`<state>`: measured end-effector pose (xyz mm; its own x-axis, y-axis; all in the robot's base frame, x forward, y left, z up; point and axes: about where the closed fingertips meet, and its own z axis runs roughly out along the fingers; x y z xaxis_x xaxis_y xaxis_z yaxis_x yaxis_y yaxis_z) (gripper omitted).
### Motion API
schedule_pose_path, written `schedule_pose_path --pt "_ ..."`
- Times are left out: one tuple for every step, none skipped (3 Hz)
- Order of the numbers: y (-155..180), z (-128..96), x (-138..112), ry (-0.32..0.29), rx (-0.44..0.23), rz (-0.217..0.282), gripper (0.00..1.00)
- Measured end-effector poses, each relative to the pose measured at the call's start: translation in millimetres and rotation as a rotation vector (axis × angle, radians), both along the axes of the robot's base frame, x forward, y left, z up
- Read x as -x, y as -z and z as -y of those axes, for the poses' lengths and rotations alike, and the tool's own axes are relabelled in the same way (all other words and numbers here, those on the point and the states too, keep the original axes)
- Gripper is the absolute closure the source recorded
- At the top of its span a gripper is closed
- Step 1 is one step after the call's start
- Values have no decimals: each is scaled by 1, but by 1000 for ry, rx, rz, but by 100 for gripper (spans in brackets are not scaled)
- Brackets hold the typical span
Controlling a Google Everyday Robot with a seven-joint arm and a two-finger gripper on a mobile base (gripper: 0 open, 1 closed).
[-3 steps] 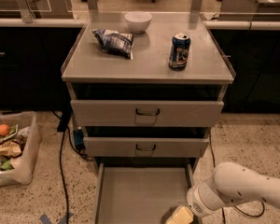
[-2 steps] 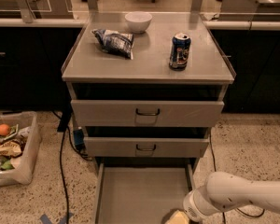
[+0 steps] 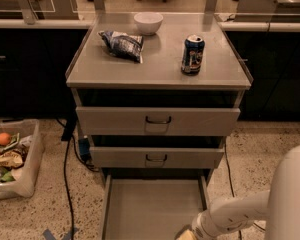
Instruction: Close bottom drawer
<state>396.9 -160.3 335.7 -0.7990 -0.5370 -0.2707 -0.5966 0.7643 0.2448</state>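
Observation:
The bottom drawer (image 3: 155, 204) stands pulled far out of the grey cabinet. Its long flat grey tray is bare, and its front and handle are cut off by the bottom edge of the camera view. Above it, the mid-sized drawer (image 3: 156, 157) and the tall top drawer (image 3: 157, 120) each stand slightly out. My white arm (image 3: 235, 215) reaches in from the lower right. My gripper (image 3: 186, 233) is at the tray's front right corner, mostly cut off by the frame's bottom edge.
On the cabinet top (image 3: 160, 71) sit a white bowl (image 3: 148, 22), a chip bag (image 3: 122, 44) and a blue can (image 3: 192, 54). A clear bin of food scraps (image 3: 12, 161) stands on the floor at left. Black cables (image 3: 66, 174) run beside the cabinet.
My arm has shifted a little left and down, so the gripper sits lower at the drawer's front right corner. The drawers have not moved.

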Motion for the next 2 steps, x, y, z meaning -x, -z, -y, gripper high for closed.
schedule_pose_path --pt "5 -1 3 1 -2 -6 0" --pt "12 -3 8 -34 -23 -30 0"
